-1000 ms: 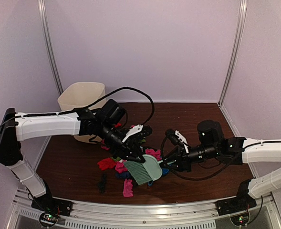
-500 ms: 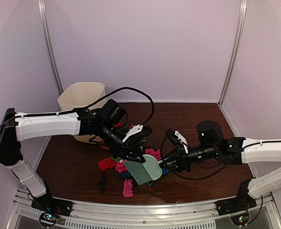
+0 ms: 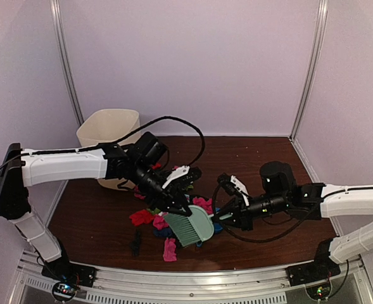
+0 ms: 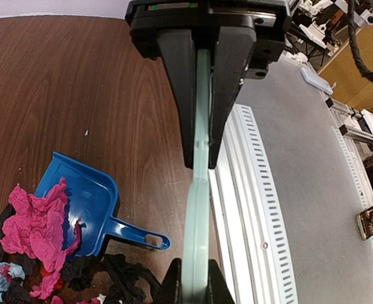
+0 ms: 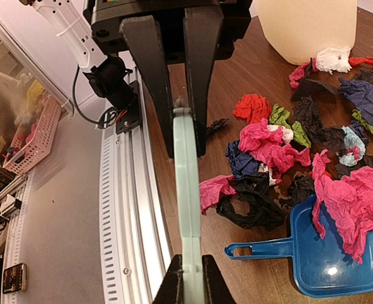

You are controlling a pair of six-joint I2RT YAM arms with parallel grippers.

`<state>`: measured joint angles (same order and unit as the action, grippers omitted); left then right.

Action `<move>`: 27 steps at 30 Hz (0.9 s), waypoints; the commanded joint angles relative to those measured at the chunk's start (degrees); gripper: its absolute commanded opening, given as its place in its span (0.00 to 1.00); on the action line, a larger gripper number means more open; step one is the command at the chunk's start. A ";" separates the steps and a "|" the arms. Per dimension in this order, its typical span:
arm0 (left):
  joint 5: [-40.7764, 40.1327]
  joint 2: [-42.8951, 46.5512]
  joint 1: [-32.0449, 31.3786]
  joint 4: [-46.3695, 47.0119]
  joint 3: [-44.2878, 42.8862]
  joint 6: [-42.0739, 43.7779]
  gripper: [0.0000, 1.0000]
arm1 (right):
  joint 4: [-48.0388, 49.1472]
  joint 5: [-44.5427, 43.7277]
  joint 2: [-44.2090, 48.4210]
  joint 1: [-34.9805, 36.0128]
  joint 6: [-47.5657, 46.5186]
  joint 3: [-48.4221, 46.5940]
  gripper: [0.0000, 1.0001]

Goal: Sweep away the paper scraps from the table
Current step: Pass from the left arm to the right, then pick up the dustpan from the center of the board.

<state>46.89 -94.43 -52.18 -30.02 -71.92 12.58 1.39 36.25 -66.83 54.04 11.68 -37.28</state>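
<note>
The pale green hand brush [image 3: 194, 227] hangs well above the table [image 3: 97, 215], gripped by both arms. My left gripper [image 3: 177, 211] is shut on one end of it, and its fingers [image 4: 173, 288] clamp the brush [image 4: 195, 234]. My right gripper [image 3: 224, 218] is shut on the other end [image 5: 185, 190]. Paper scraps [image 3: 142, 217] in pink, red, dark blue, black and green lie heaped under and left of the brush, also in the right wrist view [image 5: 268, 145]. A blue dustpan [image 5: 338, 263] lies flat with a pink scrap [image 4: 37, 221] in it.
A cream bin [image 3: 108, 130] stands at the back left, with scraps at its foot [image 5: 332, 60]. The silver front rail [image 3: 192, 278] runs close below the brush. Lilac walls close in the back and both sides.
My right gripper has closed on the brush. The brush has stayed in place. The left arm has hardly moved.
</note>
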 commanded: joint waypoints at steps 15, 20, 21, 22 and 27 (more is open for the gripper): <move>-44.44 12.74 0.42 16.20 7.08 -25.12 0.98 | -4.85 -32.15 12.76 -2.69 8.10 0.64 0.00; -48.74 16.80 -0.52 21.54 14.08 -30.19 0.95 | -7.81 -45.70 14.97 -3.83 11.14 0.65 0.00; -49.38 17.12 -1.89 21.51 14.74 -30.25 0.91 | -8.29 -48.63 15.54 -4.08 11.69 0.77 0.00; -50.94 17.14 -3.60 21.17 15.16 -30.46 0.87 | -8.52 -50.39 16.00 -4.18 12.10 0.86 0.00; -57.55 14.32 -10.94 17.49 15.44 -35.80 0.73 | -9.55 -55.81 17.25 -4.65 13.32 1.22 0.00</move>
<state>-4.82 -78.43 -58.72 -13.54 -56.90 -17.61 -7.14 -10.74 -50.76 49.89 22.83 -36.49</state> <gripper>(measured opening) 0.778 0.077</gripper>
